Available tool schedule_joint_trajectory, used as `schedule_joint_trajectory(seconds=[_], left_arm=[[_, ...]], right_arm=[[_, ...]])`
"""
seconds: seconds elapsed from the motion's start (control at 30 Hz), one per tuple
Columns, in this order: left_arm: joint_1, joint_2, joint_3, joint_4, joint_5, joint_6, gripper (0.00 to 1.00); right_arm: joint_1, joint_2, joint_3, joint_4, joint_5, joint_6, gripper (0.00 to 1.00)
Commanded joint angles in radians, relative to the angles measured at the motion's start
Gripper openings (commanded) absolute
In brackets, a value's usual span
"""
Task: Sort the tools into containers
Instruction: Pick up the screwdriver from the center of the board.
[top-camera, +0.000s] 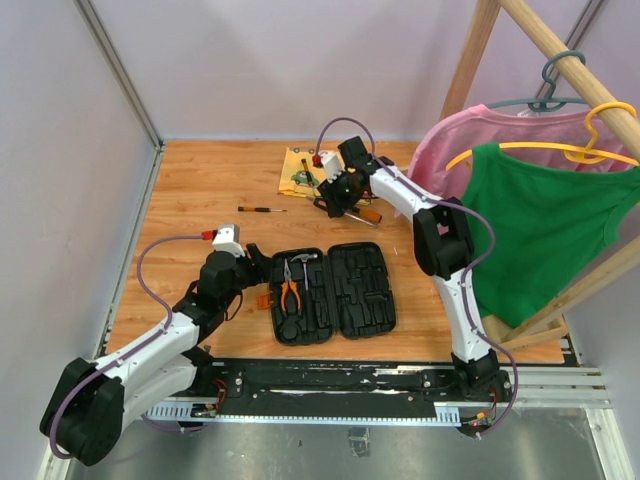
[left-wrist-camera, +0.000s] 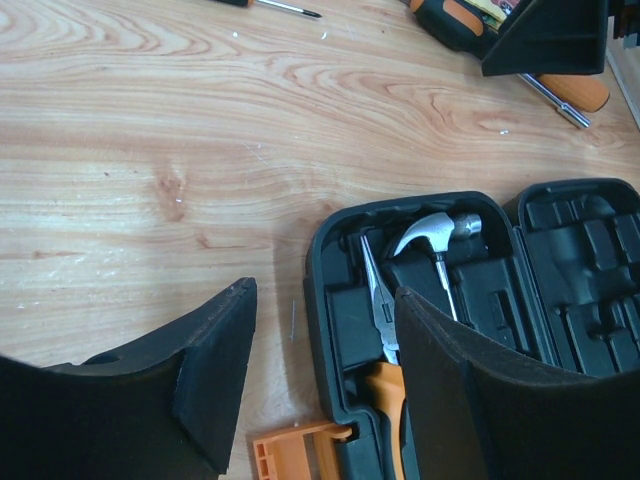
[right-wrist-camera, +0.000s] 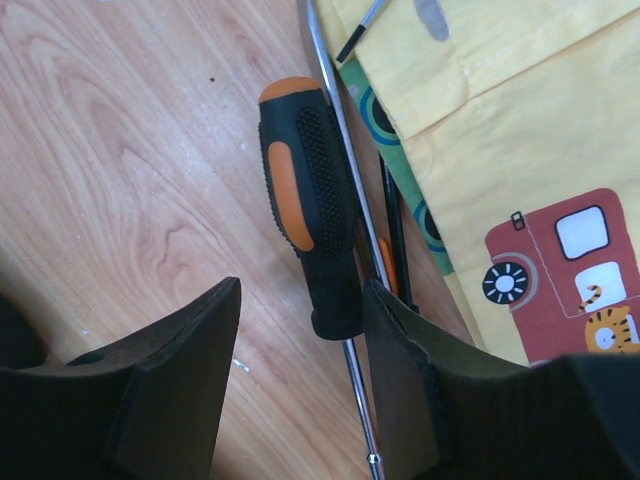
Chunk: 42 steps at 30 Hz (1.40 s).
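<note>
Two tools stowed, the rest outstanding: right pincer astride a screwdriver

We find the black tool case (top-camera: 365, 290) lying open at lower centre of the overhead view. The claw hammer (left-wrist-camera: 435, 230) and the orange-handled pliers (left-wrist-camera: 385, 385) are seated in its left half, and the right half shows bare slots. The left gripper (left-wrist-camera: 325, 300) hangs over the case's left edge, fingers spread, with nothing between them.

The right gripper (right-wrist-camera: 305, 310) sits at upper centre of the overhead view, beside the yellow cloth (right-wrist-camera: 520, 130). Its fingers stand apart on either side of the orange-and-black screwdriver (right-wrist-camera: 305, 200). One finger is at or against the handle and the other is clear of it, so in our judgement there is no pinch yet.

Handling assessment: the screwdriver should be rigid and light. Its dimpled handle should grip well across the thick middle, whereas the steel would be thin and slippery — not recommended. A second steel shaft (right-wrist-camera: 358, 400) lies touching the handle, so closing jaws may catch it too. A thin dark screwdriver (top-camera: 262, 209) lies alone at upper left of the table (top-camera: 190, 190) — slender, low, harder to lift.
</note>
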Motion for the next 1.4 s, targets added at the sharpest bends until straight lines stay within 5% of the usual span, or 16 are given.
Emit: schedule_joint_trajectory(seconds=[0.0, 0.3, 0.83, 1.37], left_arm=[[0.006, 0.006, 0.023, 0.031, 0.004, 0.011, 0.62], [0.006, 0.03, 0.031, 0.033, 0.01, 0.013, 0.62], [0.006, 0.046, 0.04, 0.029, 0.009, 0.014, 0.62], [0.006, 0.043, 0.041, 0.026, 0.007, 0.015, 0.62]], right_arm=[[0.031, 0.043, 0.056, -0.05, 0.029, -0.025, 0.53], [0.072, 0.088, 0.089, -0.09, 0.128, -0.066, 0.47], [0.112, 0.041, 0.093, -0.094, 0.257, -0.138, 0.1], [0.172, -0.433, -0.204, 0.206, 0.493, -0.059, 0.06]])
